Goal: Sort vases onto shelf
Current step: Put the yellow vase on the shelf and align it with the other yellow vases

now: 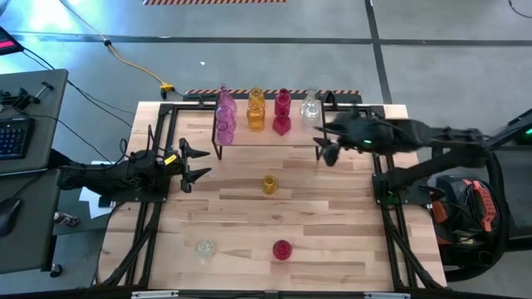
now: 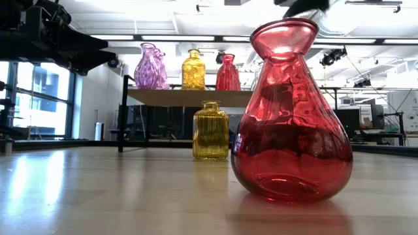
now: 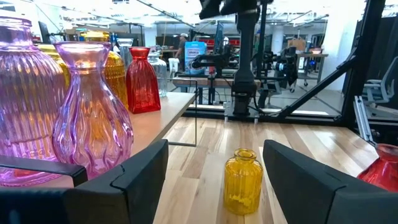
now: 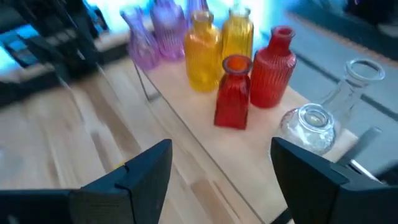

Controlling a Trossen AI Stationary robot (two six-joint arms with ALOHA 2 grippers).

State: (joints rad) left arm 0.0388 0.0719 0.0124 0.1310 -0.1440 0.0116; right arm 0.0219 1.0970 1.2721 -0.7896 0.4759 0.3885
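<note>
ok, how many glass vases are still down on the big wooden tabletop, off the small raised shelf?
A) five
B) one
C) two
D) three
D: the high view shows three on the tabletop, a small amber-yellow glass jar-shaped vase mid-table, a round red glass vase and a clear glass vase near the front edge; the others stand on the light wooden shelf.

From my low view the red vase [image 2: 292, 111] hides the shelf's [image 2: 189, 96] right end; left wrist view crops a pink vase [image 3: 25, 99].

Robotics lab: ceiling strip lights [image 2: 196, 39], cluttered workbenches [image 3: 298, 53].
</note>
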